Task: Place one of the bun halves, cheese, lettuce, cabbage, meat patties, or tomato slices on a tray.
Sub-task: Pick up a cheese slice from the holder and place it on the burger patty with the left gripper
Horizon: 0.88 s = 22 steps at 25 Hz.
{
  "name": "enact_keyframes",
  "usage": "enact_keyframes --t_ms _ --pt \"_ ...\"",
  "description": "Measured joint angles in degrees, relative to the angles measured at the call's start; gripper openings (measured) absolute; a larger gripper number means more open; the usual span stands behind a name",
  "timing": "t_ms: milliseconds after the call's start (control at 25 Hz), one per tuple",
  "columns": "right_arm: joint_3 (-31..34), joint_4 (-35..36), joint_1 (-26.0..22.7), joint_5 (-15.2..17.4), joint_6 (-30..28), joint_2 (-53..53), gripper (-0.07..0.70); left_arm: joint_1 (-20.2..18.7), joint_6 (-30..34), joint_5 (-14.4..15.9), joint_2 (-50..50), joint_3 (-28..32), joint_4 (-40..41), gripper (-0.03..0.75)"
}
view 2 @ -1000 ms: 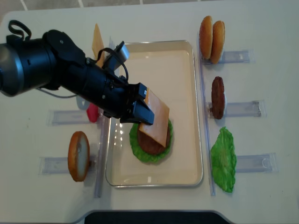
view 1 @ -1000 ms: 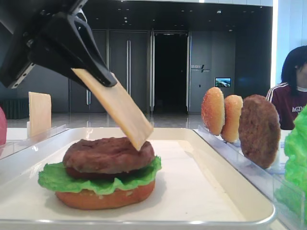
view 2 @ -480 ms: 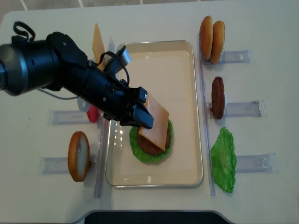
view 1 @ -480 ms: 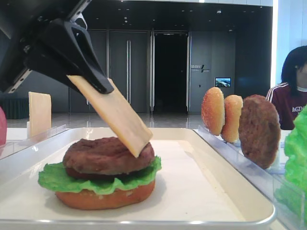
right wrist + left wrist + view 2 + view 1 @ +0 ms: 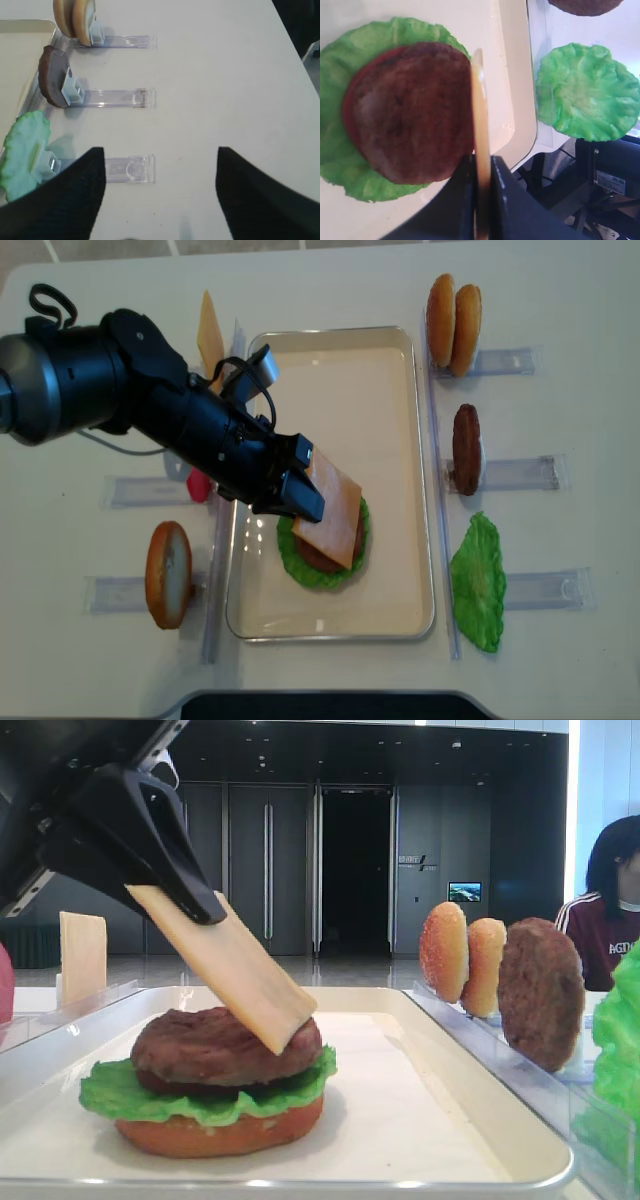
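High exterior view: the left gripper [image 5: 190,900] is clamped shut on the upper edge of the cheese [image 5: 225,965], which hangs tilted with its lower edge resting on the meat patty [image 5: 225,1045]. That patty sits on lettuce [image 5: 205,1095] and a bun half [image 5: 220,1132], all stacked on the tray [image 5: 420,1120]. To the right, two more bun halves [image 5: 462,958] and a second patty [image 5: 540,992] stand on edge on a clear rack [image 5: 520,1075]; a spare cheese slice [image 5: 82,955] stands upright at left. Right wrist view: the right gripper [image 5: 160,192] has its jaws spread wide with nothing between them, above bare table [image 5: 225,90] beside the clear racks. Left wrist view: the cheese appears edge-on, pinched between the two fingers [image 5: 502,192], its far end touching the right side of the patty on the stack; a loose lettuce leaf [image 5: 587,92] lies outside the tray rim. Overhead view: the left arm [image 5: 120,405] reaches in from the left, and the slice it grips covers most of the stack in the tray's lower half; one bun half [image 5: 168,575] stands on a rack left of the tray.
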Motion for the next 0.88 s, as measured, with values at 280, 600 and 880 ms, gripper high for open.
enact_keyframes --t_ms 280,600,880 --pt "0.00 0.00 0.00 0.00 0.00 0.00 0.479 0.00 -1.20 0.00 0.00 0.00 0.60 0.118" --pt "0.00 0.00 0.00 0.00 0.00 0.00 0.479 0.00 -1.98 -0.05 0.00 0.00 1.07 0.239" --pt "0.00 0.00 0.00 0.00 0.00 0.00 0.479 0.00 -4.45 -0.38 0.00 0.00 3.45 0.425"
